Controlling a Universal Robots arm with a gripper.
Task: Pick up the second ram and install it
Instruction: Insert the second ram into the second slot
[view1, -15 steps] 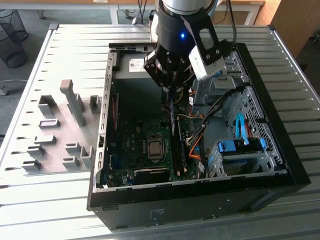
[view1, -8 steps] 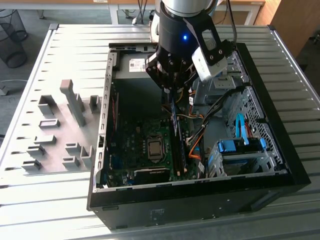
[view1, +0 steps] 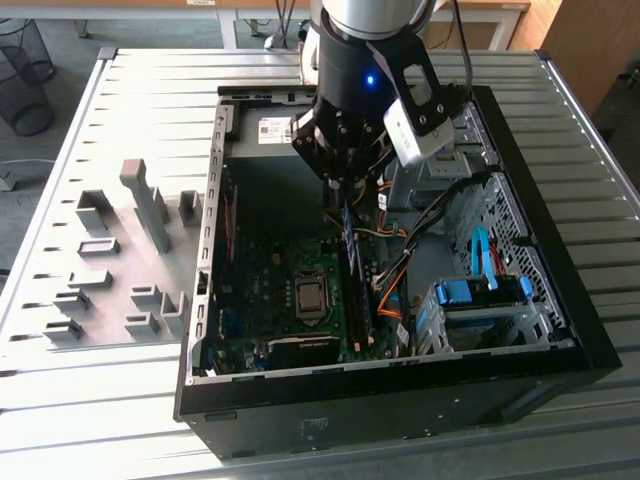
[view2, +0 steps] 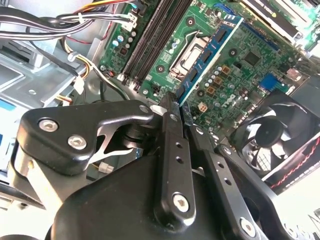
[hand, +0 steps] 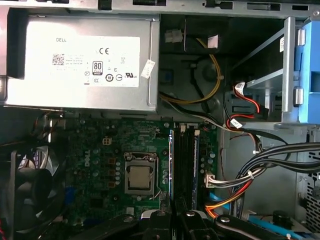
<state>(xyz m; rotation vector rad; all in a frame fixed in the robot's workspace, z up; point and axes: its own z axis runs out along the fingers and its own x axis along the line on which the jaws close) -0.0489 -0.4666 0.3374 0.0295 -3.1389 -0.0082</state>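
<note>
Tabletop (view1: 120, 90): ribbed grey metal slats, matte, running lengthwise under everything.
Fixture blocks (view1: 130, 260): grey plastic blocks and upright posts of mixed heights, standing on the tabletop toward the exterior view's left, close beside the case.
Computer case (view1: 400, 400): black sheet-metal tower lying on its side with the side panel off, interior exposed.
Case contents: dark green motherboard (hand: 100, 150) with a square metal CPU socket (hand: 139, 177); grey boxed power supply (hand: 80, 60) with a white label; round black fan (view2: 272, 142); blue plastic drive bay (view1: 480, 295); bundles of black, orange, yellow and red cables (hand: 260, 170).
Memory slots (view2: 152, 37): long black parallel channels beside the CPU socket.
Second ram (view2: 207, 55): thin, flat, narrow blue-green board carrying a row of small dark rectangular chips; in the second wrist view it stands on edge over the motherboard, across the side of the CPU socket away from the memory slots, its near end between the fingertips. Whether it is seated in a slot cannot be told.
Claw (view2: 176, 102): black metal linkage fingers (view2: 172, 150) with bolt heads, brought together narrowly and clamped on the near end of the second ram.
Arm (view1: 365, 60): dark cylindrical wrist with a blue light, lowered into the open case in the exterior view.
</note>
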